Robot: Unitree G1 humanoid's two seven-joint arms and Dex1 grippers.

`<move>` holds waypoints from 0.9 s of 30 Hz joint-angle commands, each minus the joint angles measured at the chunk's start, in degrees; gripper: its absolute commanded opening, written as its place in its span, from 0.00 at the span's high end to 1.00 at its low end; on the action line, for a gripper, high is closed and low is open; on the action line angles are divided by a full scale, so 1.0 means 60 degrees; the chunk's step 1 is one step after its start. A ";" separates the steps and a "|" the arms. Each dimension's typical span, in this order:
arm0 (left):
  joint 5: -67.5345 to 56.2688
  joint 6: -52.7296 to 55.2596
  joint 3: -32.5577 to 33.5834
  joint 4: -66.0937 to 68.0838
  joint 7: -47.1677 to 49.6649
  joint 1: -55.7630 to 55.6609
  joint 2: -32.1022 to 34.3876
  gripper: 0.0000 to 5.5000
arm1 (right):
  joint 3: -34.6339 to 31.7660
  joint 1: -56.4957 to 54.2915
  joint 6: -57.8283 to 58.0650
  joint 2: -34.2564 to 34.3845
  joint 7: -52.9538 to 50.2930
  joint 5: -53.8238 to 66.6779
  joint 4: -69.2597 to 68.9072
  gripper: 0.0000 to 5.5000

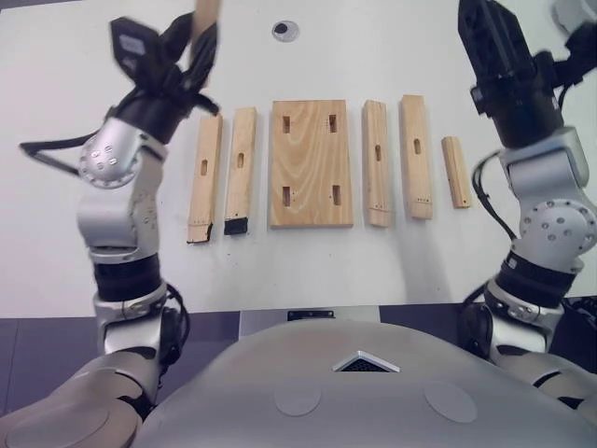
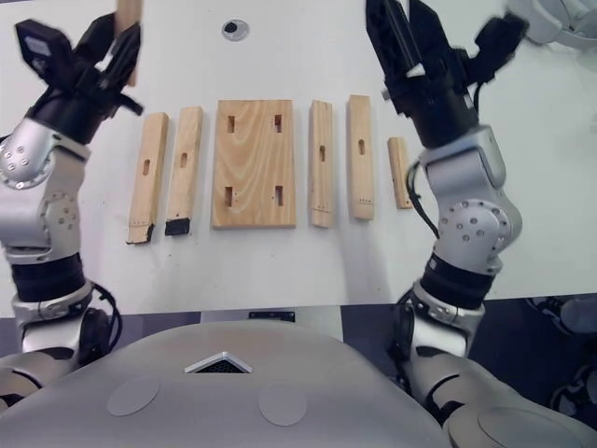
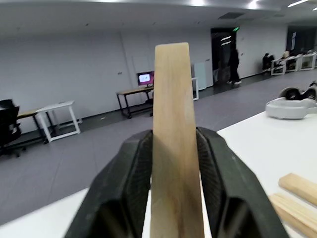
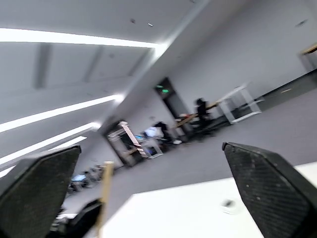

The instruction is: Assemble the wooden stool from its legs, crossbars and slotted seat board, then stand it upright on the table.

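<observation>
My left tool point(image 1: 191, 51) is clenched on a crossbar point(image 3: 171, 99), lifted off the desk point(image 1: 392, 271), beyond the board point(image 1: 311, 163) and to its left. My right tool point(image 2: 399, 23) is released and grasps nothing, raised beyond the board's right side.

The board lies flat mid-desk. Two legs point(image 1: 205, 177) point(image 1: 241, 168) lie left of it, two more point(image 1: 376, 163) point(image 1: 416, 154) right of it, and a second crossbar point(image 1: 456, 171) lies outside those.

I judge the bar light, stiff and dry, with smooth faces that could slide under a loose pinch. I would hold it low on the flat faces, leaving the far end free for a leg slot.

The left wrist view gives the grip itself: both pads flat against the bar, its free end standing proud. The eye views give the layout around the board. The right wrist view catches the bar edge-on, roughly upright.
</observation>
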 commanded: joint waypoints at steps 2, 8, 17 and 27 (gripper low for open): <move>0.0892 -0.1595 -0.1934 0.0205 -0.0194 -0.0743 -0.0999 0.76 | 0.0403 -0.0685 0.0620 0.0645 -0.1490 0.1905 0.0149 0.03; 0.1155 -0.2096 -0.2762 0.0228 -0.0441 -0.0616 -0.1304 0.76 | 0.0737 -0.0725 0.0956 0.0424 -0.1844 0.2730 0.0159 0.03; 0.1293 -0.2213 -0.2911 0.0178 -0.0419 -0.0415 -0.1220 0.76 | 0.0898 -0.0656 0.0750 0.0297 -0.2168 0.2923 -0.0108 0.31; 0.1464 -0.2370 -0.2866 0.0249 -0.0397 -0.0437 -0.1192 0.76 | 0.1163 -0.0647 0.0726 0.0043 -0.2369 0.2587 -0.0280 0.64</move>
